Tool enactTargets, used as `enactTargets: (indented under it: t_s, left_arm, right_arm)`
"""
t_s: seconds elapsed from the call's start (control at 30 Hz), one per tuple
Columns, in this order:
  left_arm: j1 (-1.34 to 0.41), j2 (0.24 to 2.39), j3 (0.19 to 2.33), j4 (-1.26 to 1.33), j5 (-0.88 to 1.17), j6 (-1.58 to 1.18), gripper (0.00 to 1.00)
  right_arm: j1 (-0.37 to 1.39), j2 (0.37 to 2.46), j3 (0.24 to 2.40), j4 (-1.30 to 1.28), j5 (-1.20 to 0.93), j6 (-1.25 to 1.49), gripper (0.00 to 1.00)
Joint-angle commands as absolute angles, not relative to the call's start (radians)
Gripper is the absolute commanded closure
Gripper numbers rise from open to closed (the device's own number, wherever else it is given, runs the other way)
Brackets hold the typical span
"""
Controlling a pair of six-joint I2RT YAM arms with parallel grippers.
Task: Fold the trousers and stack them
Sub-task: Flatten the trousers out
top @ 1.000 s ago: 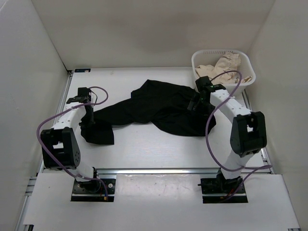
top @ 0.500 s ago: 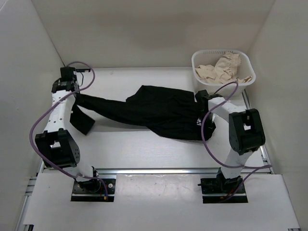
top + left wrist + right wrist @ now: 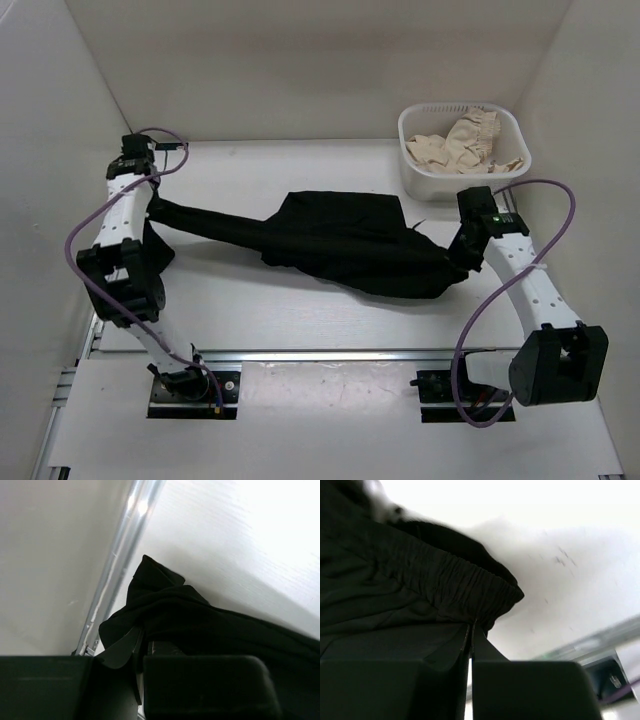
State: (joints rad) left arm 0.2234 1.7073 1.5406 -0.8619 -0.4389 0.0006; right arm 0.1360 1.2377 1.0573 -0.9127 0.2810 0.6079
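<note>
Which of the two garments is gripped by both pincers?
The black trousers, spread across the table: left pincer at a leg end, right pincer at the waistband. The beige garment lies in the white basket.

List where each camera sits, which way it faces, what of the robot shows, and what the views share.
Top view: fixed above and behind the robot, looking down on the table; left arm and right arm show, the trousers stretched between them.
Left wrist: on the left arm, facing along the left gripper, shut on a trouser leg end.
Right wrist: on the right arm, facing along the right gripper, shut on the waistband.
Shared: the trousers, in all three.
</note>
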Motion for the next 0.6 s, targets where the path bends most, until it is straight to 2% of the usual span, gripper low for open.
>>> enactTargets:
  t_s: [0.0,0.1,0.2,0.3,0.33,0.37,0.4,0.47,0.57]
  left_arm:
    - [0.193,1.772,1.598,-0.883,-0.489,0.000,0.84]
    - [0.193,1.847,1.681,-0.942,-0.500,0.000,0.86]
    - [0.183,1.847,1.648,-0.972,-0.471,0.000,0.83]
    - [0.129,1.786,1.527,-1.075,-0.387,0.000,0.75]
    - [0.129,1.770,1.504,-1.122,-0.346,0.000,0.62]
    - [0.129,1.746,1.488,-1.171,-0.300,0.000,0.55]
    - [0.147,1.737,1.488,-1.271,-0.202,0.000,0.48]
    - [0.204,1.717,1.488,-1.310,-0.122,0.000,0.37]
    - [0.366,1.717,1.514,-1.310,-0.078,0.000,0.34]
  right_arm:
    - [0.095,1.224,1.054,-0.971,0.298,0.581,1.00]
    - [0.035,1.212,1.089,-0.994,0.310,0.569,1.00]
    - [-0.006,1.203,1.091,-0.976,0.235,0.535,1.00]
    - [-0.015,1.203,1.005,-0.986,0.170,0.560,0.87]
    - [-0.015,1.203,0.936,-0.986,0.170,0.574,0.81]
    - [-0.027,1.203,0.905,-1.000,0.170,0.598,0.59]
    - [-0.040,1.184,0.876,-1.000,0.184,0.609,0.48]
    - [-0.089,1.135,0.833,-1.000,0.196,0.620,0.27]
    - [-0.101,1.114,0.870,-0.988,0.206,0.611,0.22]
